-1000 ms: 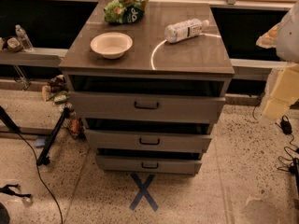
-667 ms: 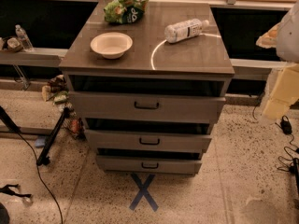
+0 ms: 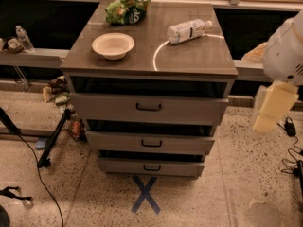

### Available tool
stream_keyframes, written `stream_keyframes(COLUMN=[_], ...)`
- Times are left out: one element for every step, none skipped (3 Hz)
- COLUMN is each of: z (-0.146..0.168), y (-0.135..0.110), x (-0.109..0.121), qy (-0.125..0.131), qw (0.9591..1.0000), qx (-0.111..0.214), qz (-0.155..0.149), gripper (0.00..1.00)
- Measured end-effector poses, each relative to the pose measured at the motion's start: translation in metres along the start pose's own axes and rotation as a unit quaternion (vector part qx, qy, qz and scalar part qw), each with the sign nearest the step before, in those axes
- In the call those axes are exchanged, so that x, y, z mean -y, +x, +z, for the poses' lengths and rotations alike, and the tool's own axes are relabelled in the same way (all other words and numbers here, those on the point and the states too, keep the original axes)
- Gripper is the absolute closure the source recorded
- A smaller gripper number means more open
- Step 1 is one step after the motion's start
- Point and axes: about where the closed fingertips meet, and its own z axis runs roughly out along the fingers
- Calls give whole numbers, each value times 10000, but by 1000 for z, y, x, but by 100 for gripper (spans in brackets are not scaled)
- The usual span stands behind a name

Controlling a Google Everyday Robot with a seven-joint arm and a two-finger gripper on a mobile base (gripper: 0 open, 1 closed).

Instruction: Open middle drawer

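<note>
The cabinet [image 3: 189,56] has three grey-brown drawers, each with a black bar handle. The middle drawer [image 3: 118,141] sits between the taller top drawer [image 3: 109,107] and the shallow bottom drawer [image 3: 118,165]. Its small handle [image 3: 151,144] is at centre. A dark gap shows above each drawer front, and the fronts step back towards the floor. My gripper [image 3: 271,109] hangs as a cream-coloured shape under the white arm [image 3: 286,51] at the right edge, apart from the cabinet and level with the top drawer.
On the cabinet top lie a white bowl [image 3: 112,45], a green snack bag [image 3: 126,10] and a plastic bottle [image 3: 188,30] on its side. A blue X [image 3: 145,194] is taped on the floor in front. Cables [image 3: 45,155] lie at left and cables [image 3: 289,126] at right.
My arm and gripper have dropped a little and shifted slightly left, towards the cabinet. The drawers and the things on top have not moved.
</note>
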Motion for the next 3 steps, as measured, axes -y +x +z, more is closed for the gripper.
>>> stream_keyframes(z=[65, 127, 162], y=[-2, -2, -2], x=[-29, -56, -70], qy=[-621, -1084, -1300], qw=[9977, 9915, 9864], qx=[183, 575, 838], qz=[-217, -426, -563], gripper=[0, 0, 0])
